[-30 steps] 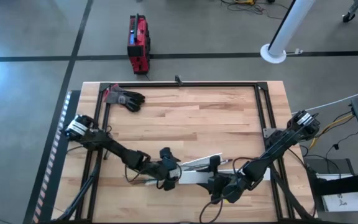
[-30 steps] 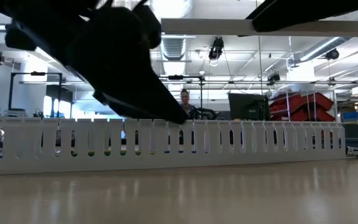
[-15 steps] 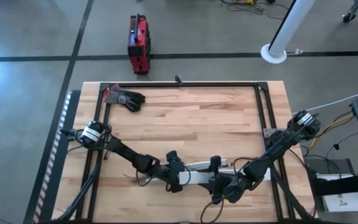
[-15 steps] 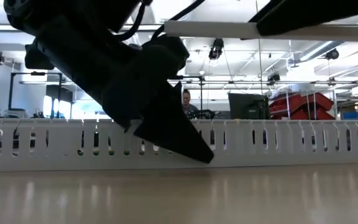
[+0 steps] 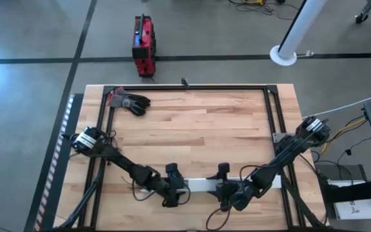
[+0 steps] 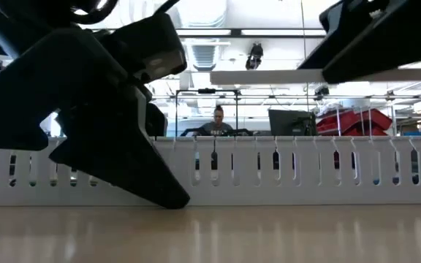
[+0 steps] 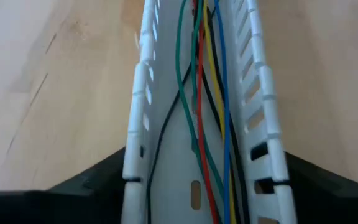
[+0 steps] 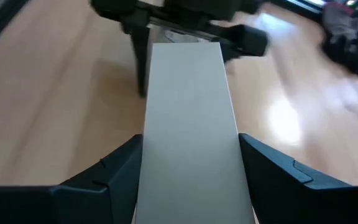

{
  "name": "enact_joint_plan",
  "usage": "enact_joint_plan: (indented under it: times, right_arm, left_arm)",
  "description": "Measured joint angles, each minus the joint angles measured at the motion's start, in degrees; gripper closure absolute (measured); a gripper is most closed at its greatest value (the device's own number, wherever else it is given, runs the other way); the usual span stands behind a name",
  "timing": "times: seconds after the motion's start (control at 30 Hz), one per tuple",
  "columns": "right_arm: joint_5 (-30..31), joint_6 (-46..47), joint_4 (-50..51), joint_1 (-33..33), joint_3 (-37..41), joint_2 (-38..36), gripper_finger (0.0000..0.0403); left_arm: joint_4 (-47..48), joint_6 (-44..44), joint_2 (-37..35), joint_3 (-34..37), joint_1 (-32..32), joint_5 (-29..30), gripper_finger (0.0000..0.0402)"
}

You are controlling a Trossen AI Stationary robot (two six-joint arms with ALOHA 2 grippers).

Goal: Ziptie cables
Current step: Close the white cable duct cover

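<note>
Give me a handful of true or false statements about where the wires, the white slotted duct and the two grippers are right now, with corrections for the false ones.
1. The coloured wires lie inside the white slotted duct. True.
2. The left gripper straddles the duct's open side. True.
3. The right gripper holds a black glove. False: it holds the duct's separate flat cover; the glove lies at the table's far left corner.
4. The duct stands at the table's far edge. False: it lies near the front edge, between both grippers.

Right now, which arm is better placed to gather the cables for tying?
Probably the left. The left gripper straddles the open duct, and its wrist view looks straight onto the cables lying inside. The right gripper holds the duct's separate cover, where only a plain white face shows.
</note>
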State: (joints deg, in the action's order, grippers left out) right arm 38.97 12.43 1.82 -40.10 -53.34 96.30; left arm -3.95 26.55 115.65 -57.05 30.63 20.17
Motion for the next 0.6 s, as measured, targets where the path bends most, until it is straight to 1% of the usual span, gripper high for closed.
enact_joint_plan:
  times: [0.1,0.23,0.43,0.6]
  right_arm:
    - [-1.8,-0.1,-4.2,0.0,0.1,2.4,0.0184]
    - [-2.1,-0.7,-6.8,0.0,-0.2,4.6,0.0184]
    - [-2.1,-0.5,-6.8,1.2,-0.4,7.5,0.0184]
    - [-1.5,-0.3,-7.1,2.0,-0.4,7.9,0.0184]
  left_arm:
    - [0.1,0.5,0.0,0.1,1.0,1.8,0.0102]
    - [0.5,1.4,0.1,0.1,1.1,2.0,0.0102]
    - [0.4,1.0,0.1,0.1,1.3,2.5,0.0139]
    - [0.4,-2.2,0.1,0.1,1.6,2.6,0.0177]
